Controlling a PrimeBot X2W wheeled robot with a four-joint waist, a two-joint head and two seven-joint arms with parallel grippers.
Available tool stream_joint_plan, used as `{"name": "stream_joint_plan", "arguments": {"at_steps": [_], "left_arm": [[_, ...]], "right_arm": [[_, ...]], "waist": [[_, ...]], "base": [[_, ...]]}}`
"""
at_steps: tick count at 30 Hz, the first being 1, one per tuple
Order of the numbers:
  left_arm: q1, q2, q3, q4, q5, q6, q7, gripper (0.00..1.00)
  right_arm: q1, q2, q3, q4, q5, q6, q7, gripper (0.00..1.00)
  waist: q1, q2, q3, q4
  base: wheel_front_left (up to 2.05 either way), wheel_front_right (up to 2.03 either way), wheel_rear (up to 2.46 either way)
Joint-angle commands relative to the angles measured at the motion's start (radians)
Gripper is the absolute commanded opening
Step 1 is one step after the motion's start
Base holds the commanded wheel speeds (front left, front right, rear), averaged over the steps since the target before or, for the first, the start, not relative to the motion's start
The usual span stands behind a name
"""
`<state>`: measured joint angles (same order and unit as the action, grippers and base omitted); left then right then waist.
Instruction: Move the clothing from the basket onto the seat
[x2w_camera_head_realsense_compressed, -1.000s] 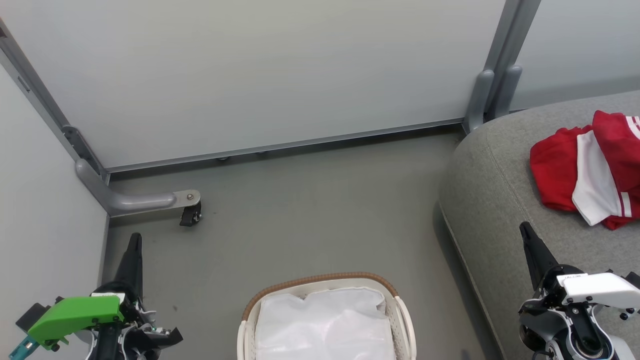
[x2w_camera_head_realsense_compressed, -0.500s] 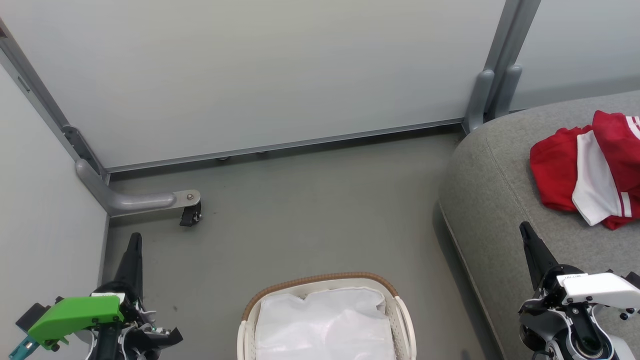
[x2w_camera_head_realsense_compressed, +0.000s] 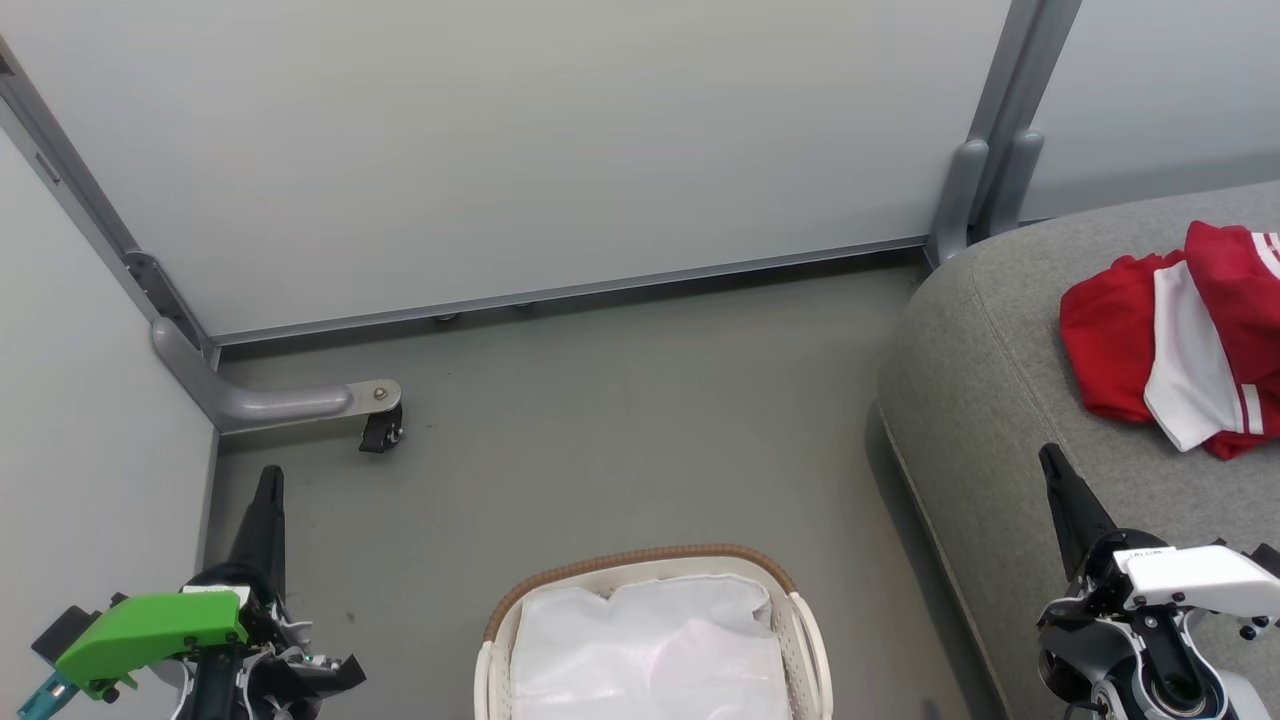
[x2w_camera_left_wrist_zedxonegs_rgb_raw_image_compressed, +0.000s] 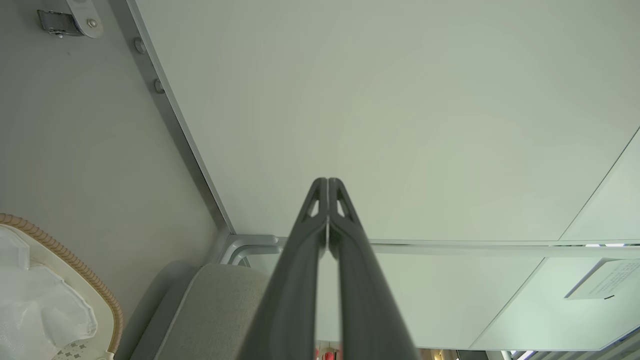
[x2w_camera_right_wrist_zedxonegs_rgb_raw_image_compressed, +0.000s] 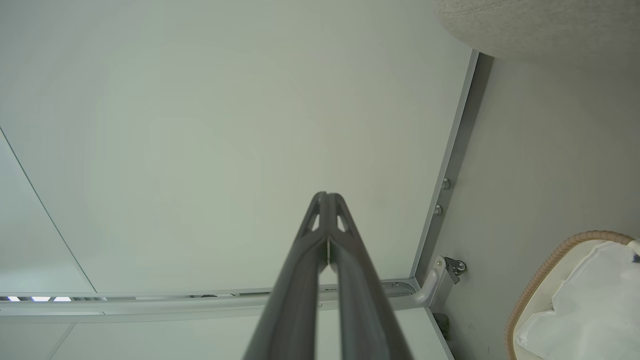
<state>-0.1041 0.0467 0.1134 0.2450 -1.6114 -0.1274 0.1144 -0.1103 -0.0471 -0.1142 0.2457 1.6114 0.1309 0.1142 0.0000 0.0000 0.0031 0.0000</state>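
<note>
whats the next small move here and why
Probably none, just leave both hands resting: the red clothing already lies on the grey seat, the visible part of the basket holds white liner, and the left hand and right hand are shut and empty.

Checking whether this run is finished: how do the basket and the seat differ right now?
The basket is white plastic with a brown woven rim; the seat is grey fabric. The basket is far smaller than the seat. The basket's visible part holds a white liner, while the seat carries the red-and-white clothing. Both stand on the grey floor.
</note>
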Motion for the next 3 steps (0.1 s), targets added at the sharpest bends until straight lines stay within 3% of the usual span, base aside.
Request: {"name": "stream_joint_plan", "arguments": {"at_steps": [1, 3], "left_arm": [[-0.009, 0.007, 0.002, -0.002, -0.003, -0.006, 0.003, 0.00], [-0.009, 0.007, 0.002, -0.002, -0.003, -0.006, 0.003, 0.00]], "right_arm": [[0.004, -0.006, -0.002, -0.003, 0.003, 0.000, 0.003, 0.00], [0.004, -0.006, -0.002, -0.003, 0.003, 0.000, 0.003, 0.00]], "waist": [[0.0000, 0.0000, 0.000, 0.000], [0.0000, 0.0000, 0.000, 0.000]], "base": [[0.00, 0.00, 0.00], [0.00, 0.00, 0.00]]}}
